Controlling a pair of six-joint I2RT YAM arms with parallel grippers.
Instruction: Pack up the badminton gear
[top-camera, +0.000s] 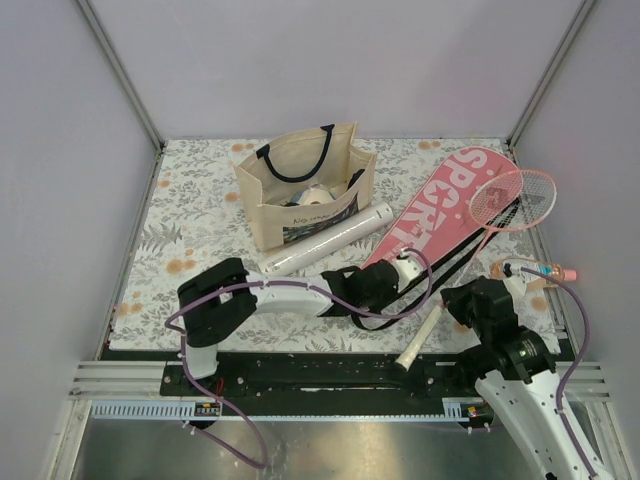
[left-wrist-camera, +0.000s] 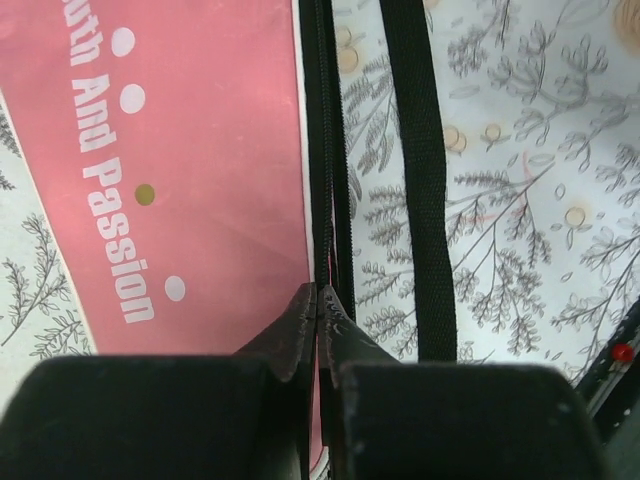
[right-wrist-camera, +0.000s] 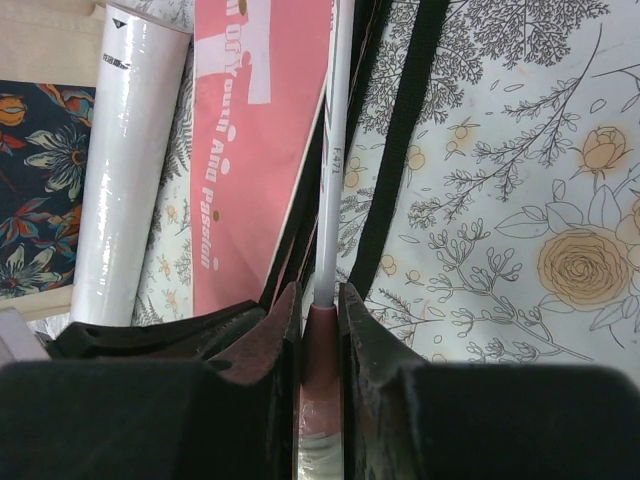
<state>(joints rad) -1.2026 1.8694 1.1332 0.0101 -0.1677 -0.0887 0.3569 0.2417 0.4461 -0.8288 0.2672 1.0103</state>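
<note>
Racket (top-camera: 512, 198) lying along the right edge of the pink cover (top-camera: 440, 200), head over the cover's wide far end, handle pointing back toward the arm bases, long axis parallel to the cover. Right gripper (right-wrist-camera: 320, 300) jaws pinch it where shaft meets handle. Left gripper (left-wrist-camera: 318, 300) jaws are pressed together on the cover's black zip edge (left-wrist-camera: 325, 150). The step likely goes best if that edge is lifted to open the cover, then the racket is eased in with its shaft kept in line with the cover.

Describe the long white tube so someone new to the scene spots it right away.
Find the beige fabric tote bag with black handles at the back of the floral table. Lying along its front, one end beside the pink racket-shaped SPORT cover, is the long white tube. It is a plain, thick cylinder, much fatter than the white handle of the pink-framed racket.
</note>
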